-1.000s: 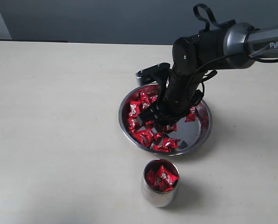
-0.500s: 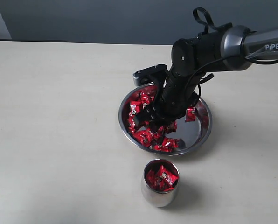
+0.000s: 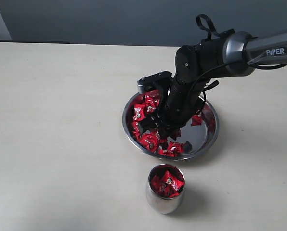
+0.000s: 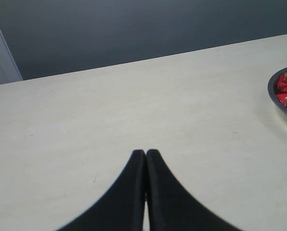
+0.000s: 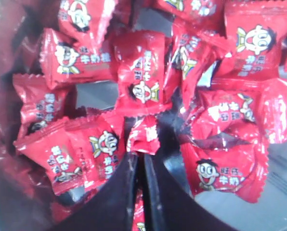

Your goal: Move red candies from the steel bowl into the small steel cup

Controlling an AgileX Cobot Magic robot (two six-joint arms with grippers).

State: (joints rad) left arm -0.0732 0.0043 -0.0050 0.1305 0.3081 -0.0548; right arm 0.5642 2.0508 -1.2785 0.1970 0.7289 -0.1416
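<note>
The steel bowl (image 3: 212, 137) sits at the table's middle right, with many red candies (image 3: 148, 141) heaped on its left side. My right gripper (image 3: 158, 129) is down among them. In the right wrist view its jaws (image 5: 143, 156) are nearly together, pinching the crumpled edge of one red candy (image 5: 144, 136). The small steel cup (image 3: 165, 202) stands in front of the bowl and holds several red candies (image 3: 166, 183). My left gripper (image 4: 146, 153) is shut and empty over bare table, with the bowl's rim (image 4: 278, 103) at the side of its view. It is out of the exterior view.
The right arm (image 3: 215, 48) reaches in from the right, above the bowl's back half. The bowl's bare steel floor (image 5: 278, 211) shows beside the candy pile. Pale tabletop (image 3: 61, 120) spreads to the left, and a dark wall stands behind it.
The right arm has shifted slightly left inside the bowl, carrying its gripper deeper into the candy pile. Bowl and cup have not moved.
</note>
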